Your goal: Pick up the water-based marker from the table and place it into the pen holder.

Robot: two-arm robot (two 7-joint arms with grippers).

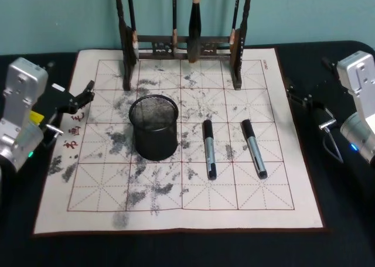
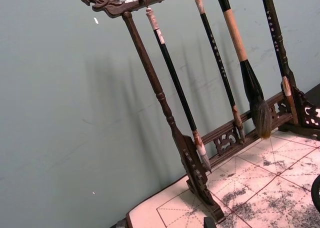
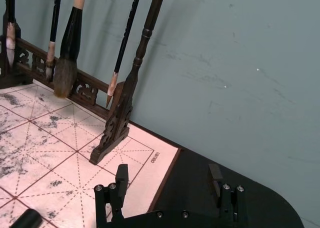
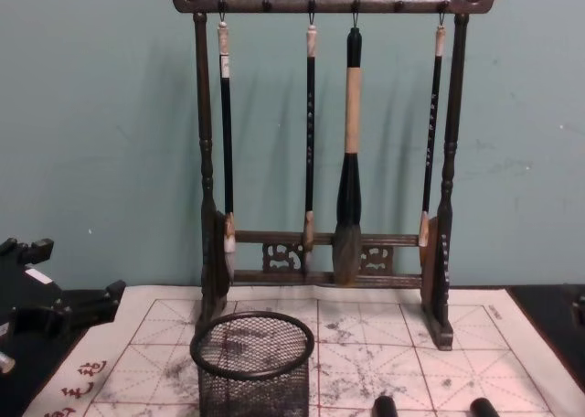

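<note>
Left marker (image 1: 209,149), right marker (image 1: 254,149): flat on the mat (image 1: 275,197), side by side, right of the holder (image 1: 153,128), clear of it. Which one is water-based: cannot tell.
Left gripper (image 1: 85,97): left mat edge, jaws apart, empty.
Right gripper (image 3: 168,178): far right, jaws apart, empty.
Risks: wrong marker taken; barrel rolling under a skewed pinch; holder tipping if knocked.

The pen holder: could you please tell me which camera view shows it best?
The head view: the pen holder appears whole, from above, with its open mouth visible. The chest view shows its rim and upper mesh from the side, cut off below. The left wrist view catches a dark sliver, possibly its edge.
</note>
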